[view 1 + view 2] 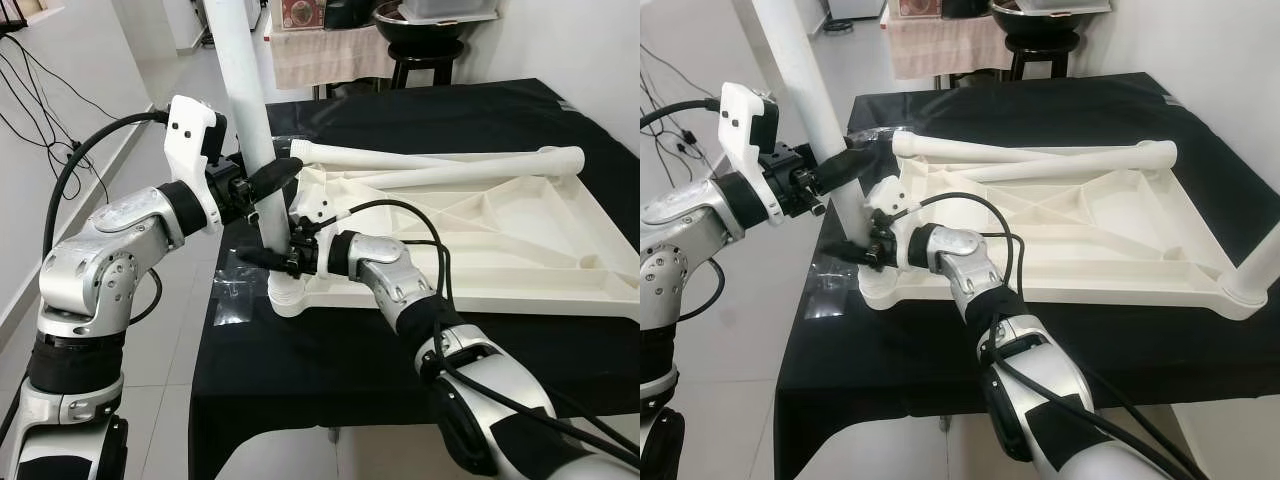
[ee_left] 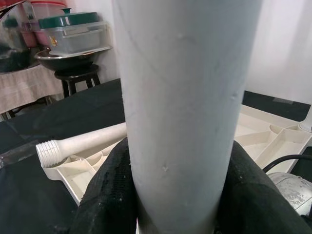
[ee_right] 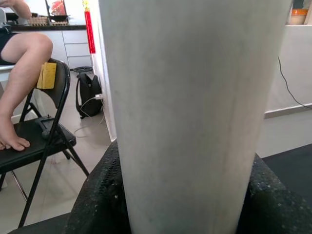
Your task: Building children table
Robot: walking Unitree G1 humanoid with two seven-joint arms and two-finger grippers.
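Standing upright at the near-left corner of the upturned tabletop [image 1: 480, 235], a white leg [image 1: 250, 130] has its foot in the corner socket [image 1: 287, 293]. The left gripper [image 1: 262, 181] is clamped around the leg partway up, its black fingers [image 2: 105, 195] pressed to either side of the tube. The right gripper [image 1: 268, 256] is closed on the same leg lower down, just above the socket, with its pads [image 3: 95, 204] hugging the tube. The tabletop lies underside up on a black cloth [image 1: 320, 360] covering a table, its ribbed compartments showing. Two more legs [image 1: 450, 160] lie across its far edge, one with a threaded end [image 2: 48, 148] pointing toward the left arm. In the right eye view another leg [image 1: 1265, 262] stands at the near-right corner. A clear plastic bag [image 1: 232, 295] lies on the cloth beside the socket. Beyond the table a stool [image 1: 425, 55] carries a dark bowl [image 2: 68, 57] with a lidded container [image 2: 73, 34] resting in it. The right wrist view takes in a person's leg [image 3: 24, 73] on a black folding chair [image 3: 44, 131] and a backpack [image 3: 87, 95] on the floor.
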